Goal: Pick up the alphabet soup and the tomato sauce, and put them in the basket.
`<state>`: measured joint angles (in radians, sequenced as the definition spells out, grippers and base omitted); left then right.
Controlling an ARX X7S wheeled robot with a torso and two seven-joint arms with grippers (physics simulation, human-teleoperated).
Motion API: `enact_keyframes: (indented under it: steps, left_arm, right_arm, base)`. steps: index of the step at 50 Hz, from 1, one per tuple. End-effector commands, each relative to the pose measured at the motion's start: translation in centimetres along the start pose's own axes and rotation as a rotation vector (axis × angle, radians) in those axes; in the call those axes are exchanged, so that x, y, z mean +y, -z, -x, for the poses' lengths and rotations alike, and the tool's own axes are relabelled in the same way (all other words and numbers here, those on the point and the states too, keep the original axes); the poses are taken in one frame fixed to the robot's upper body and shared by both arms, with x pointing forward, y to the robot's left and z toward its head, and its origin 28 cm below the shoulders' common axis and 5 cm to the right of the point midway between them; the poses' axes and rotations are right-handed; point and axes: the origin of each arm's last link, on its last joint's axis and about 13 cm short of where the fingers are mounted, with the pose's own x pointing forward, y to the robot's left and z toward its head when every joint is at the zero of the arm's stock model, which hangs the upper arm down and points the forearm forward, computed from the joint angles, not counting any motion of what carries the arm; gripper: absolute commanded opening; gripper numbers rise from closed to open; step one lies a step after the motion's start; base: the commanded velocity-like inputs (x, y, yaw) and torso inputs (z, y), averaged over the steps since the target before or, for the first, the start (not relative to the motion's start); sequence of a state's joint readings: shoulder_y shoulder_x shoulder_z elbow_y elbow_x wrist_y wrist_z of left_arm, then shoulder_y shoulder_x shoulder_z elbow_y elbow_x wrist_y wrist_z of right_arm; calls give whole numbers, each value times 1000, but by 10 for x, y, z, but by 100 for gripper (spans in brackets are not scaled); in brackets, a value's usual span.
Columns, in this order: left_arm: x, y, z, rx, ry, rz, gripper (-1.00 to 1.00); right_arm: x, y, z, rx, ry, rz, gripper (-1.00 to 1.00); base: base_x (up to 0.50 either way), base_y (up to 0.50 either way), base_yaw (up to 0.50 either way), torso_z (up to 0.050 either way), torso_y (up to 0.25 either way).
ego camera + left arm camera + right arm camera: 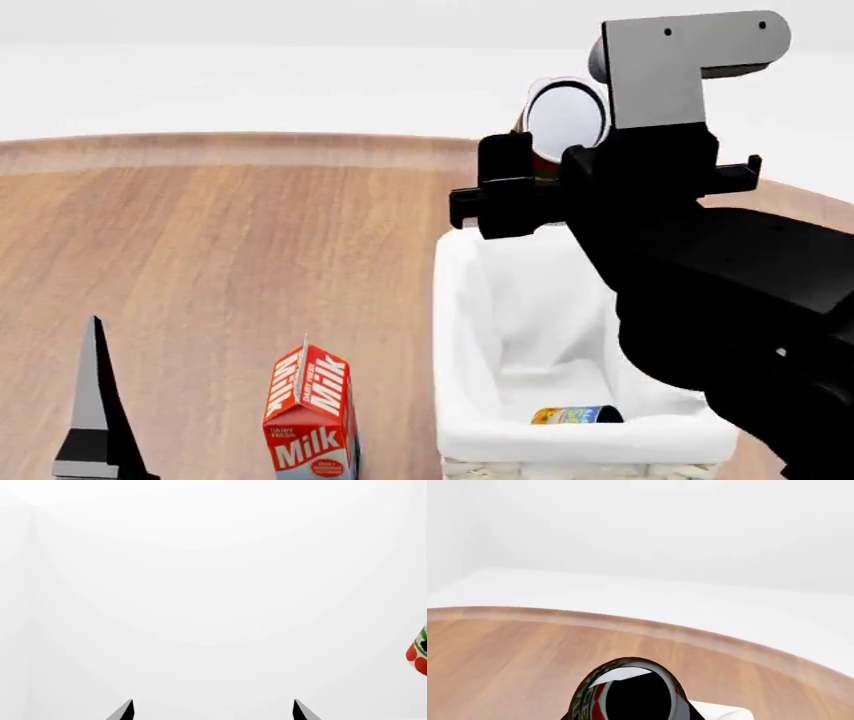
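The head camera is looking down over the table [240, 250] and basket [461, 330], the right wrist camera is hugging the tomato sauce [627, 692] above both, and the left wrist camera is facing blank white.

"Milk" on red carton [310, 418] (small print unreadable)

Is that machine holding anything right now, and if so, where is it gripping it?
The right claw holds the tomato sauce by its sides, above the basket. The left claw holds nothing.

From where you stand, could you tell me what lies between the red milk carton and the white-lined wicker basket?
In the head view, only bare wooden tabletop separates the red milk carton from the white-lined wicker basket.
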<state>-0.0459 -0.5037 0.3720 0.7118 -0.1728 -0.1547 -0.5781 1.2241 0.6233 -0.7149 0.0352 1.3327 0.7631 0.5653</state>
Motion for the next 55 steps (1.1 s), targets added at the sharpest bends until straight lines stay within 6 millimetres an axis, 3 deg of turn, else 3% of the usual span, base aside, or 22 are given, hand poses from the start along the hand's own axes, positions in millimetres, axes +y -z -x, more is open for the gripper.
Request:
enact_keyframes:
  steps: [1, 6, 22, 55]
  left_arm:
    - [-1, 0, 0, 0, 3, -1, 100]
    - [-1, 1, 0, 3, 4, -3, 100]
    - [-5, 2, -1, 7, 15, -2, 100]
    - [-2, 0, -2, 0, 9, 2, 100]
  right_arm:
    - [-9, 13, -28, 7, 52, 21, -100]
    - [-11, 26, -44, 43, 86, 8, -100]
    - [-15, 40, -70, 102, 201, 0, -100]
    - [-7, 83, -87, 245, 232, -78, -100]
  base:
    - [0, 0, 0, 0, 0]
    - [0, 0, 0, 0, 2]
    - [0, 0, 0, 0, 0]
    - [0, 0, 0, 0, 0]
